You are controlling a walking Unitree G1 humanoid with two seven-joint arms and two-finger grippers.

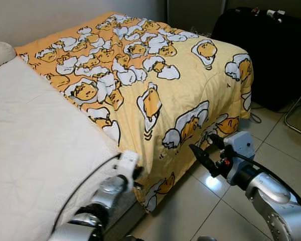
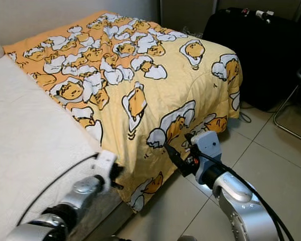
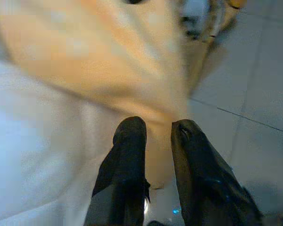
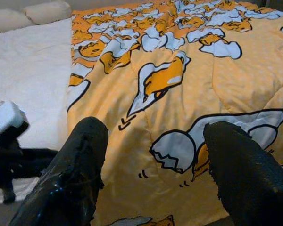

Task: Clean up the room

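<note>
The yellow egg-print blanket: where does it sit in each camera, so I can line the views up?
Left eye: blanket drapes the bed's far end, upper centre.
Right eye: same blanket, hanging edge before the right gripper.
Left wrist: blurred orange cloth beyond the left gripper.
Right wrist: blanket past the open fingers.
Shared landmark: white sheet.

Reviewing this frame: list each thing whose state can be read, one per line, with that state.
Yellow blanket: spread out over the foot half, hanging over the bed's side edge.
White sheet: uncovered.
Left gripper: fingers slightly apart at the blanket's edge.
Right gripper: open, facing the blanket.
</note>
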